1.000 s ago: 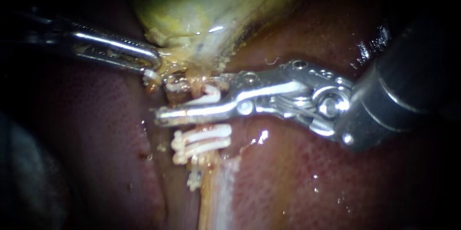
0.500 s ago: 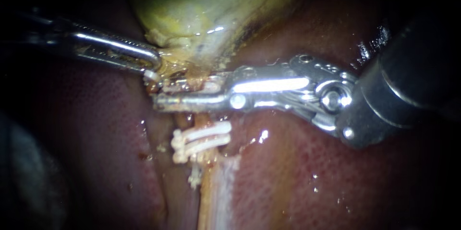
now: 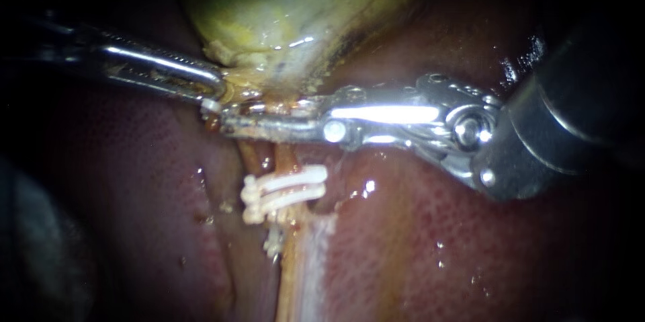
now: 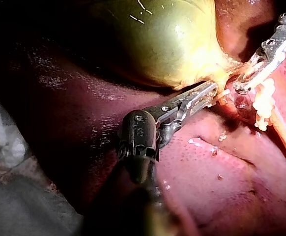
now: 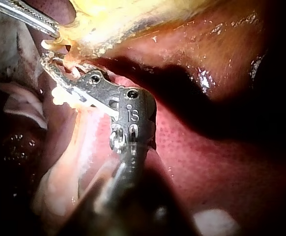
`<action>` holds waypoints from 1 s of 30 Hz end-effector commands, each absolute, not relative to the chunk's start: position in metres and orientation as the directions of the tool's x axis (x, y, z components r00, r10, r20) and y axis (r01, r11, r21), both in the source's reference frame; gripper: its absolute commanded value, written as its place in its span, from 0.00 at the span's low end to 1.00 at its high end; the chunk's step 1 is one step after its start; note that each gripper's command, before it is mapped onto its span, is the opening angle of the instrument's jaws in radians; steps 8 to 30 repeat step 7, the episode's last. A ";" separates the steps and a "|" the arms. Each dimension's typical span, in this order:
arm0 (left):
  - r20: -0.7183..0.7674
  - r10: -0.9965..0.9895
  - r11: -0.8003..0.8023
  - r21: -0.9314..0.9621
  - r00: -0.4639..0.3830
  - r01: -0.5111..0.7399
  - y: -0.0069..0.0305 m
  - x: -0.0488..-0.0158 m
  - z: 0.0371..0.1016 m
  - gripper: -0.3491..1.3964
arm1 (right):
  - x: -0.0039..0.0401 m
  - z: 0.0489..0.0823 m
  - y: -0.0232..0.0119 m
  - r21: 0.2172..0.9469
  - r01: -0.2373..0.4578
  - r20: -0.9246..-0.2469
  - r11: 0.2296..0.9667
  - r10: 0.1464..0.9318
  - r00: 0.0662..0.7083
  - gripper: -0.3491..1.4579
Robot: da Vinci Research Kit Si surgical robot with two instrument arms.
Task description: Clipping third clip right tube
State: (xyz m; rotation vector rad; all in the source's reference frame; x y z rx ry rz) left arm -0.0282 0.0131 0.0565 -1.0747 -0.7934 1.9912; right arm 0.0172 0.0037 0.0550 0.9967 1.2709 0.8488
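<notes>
Liver: fills the lower and right of the endoscope view; its left margin falls into shadow and cannot be made out.

Gallbladder: upper centre, cut off by the top edge, narrowing to a yellow neck.

Right instrument: shaft enters from the right edge, only partly in frame. Its jaws lie level across mid-frame, pressed together across the tube just under the gallbladder's neck. They pinch a clip, most of which is hidden by metal.

Left instrument: enters from the upper left with its shaft lost in the dark. Its jaws are closed on the yellow tissue at the gallbladder's neck, just above the right instrument's tips.

Tube: runs from the neck to the bottom edge, covered where the jaws cross it.

Set clips: two white clips side by side on the tube, below the jaws. Glare blurs their ends.
</notes>
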 end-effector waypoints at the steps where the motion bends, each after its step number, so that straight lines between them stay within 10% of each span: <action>1: -0.422 0.820 -0.546 -0.781 -0.387 -0.305 0.0131 -0.0282 0.0566 0.00 | 0.0173 0.0550 0.0036 0.936 0.026 -0.351 0.350 0.929 0.123 0.00; 30: -0.422 0.820 -0.546 -0.781 -0.387 -0.304 0.0132 -0.0282 0.0567 0.00 | 0.0174 0.0554 0.0031 0.935 0.026 -0.354 0.353 0.927 0.124 0.00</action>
